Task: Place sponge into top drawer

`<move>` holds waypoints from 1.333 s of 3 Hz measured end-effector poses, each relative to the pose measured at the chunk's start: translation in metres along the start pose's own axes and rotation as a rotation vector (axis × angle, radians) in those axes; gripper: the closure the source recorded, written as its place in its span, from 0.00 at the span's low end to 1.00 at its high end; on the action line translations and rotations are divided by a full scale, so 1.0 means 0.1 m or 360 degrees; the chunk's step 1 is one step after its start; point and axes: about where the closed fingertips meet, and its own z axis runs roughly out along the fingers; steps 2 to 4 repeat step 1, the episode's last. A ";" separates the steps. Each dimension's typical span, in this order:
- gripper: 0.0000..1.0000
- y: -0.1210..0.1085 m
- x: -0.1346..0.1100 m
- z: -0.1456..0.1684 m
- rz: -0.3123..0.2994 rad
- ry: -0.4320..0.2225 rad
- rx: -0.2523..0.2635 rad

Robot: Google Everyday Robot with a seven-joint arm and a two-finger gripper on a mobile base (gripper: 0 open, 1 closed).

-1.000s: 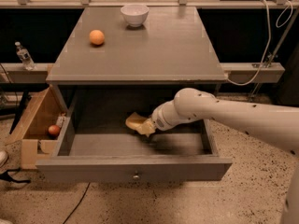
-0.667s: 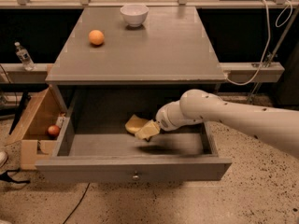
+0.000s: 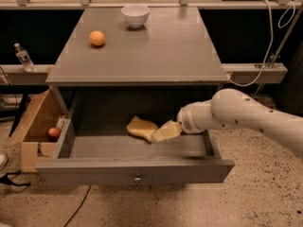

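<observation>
Drawn back toward the right of the frame since a second ago, your robot's white arm (image 3: pixel 246 117) had shifted its bulky joint rightward, while the sponge (image 3: pixel 139 126) stayed close to where it had been, inside the open top drawer (image 3: pixel 94 170).

The pale yellow sponge sat on the drawer floor at middle frame, toward the back, under the overhang of the grey tabletop (image 3: pixel 142 56). The gripper (image 3: pixel 164 132) was low in the drawer at the sponge's right end, touching it or just beside it. The tool was open and not holding the sponge, though the two pale shapes ran together where they met.

The sponge lay to the left of the gripper, its long axis running roughly left to right across the frame. By that reading, any retreat would have gone rightward and up, away from it.

The drawer's rear was lost in shadow, and the arm was cut off at the right edge. An orange fruit (image 3: pixel 97 38) and a white bowl (image 3: pixel 135 15) stood on the tabletop in the upper part of the frame.
</observation>
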 end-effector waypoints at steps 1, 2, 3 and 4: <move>0.00 0.03 0.04 -0.50 0.0058 -0.0015 0.0048; 0.00 0.03 0.04 -0.50 0.0058 -0.0015 0.0048; 0.00 0.03 0.04 -0.50 0.0058 -0.0015 0.0048; 0.00 0.03 0.04 -0.50 0.0058 -0.0015 0.0048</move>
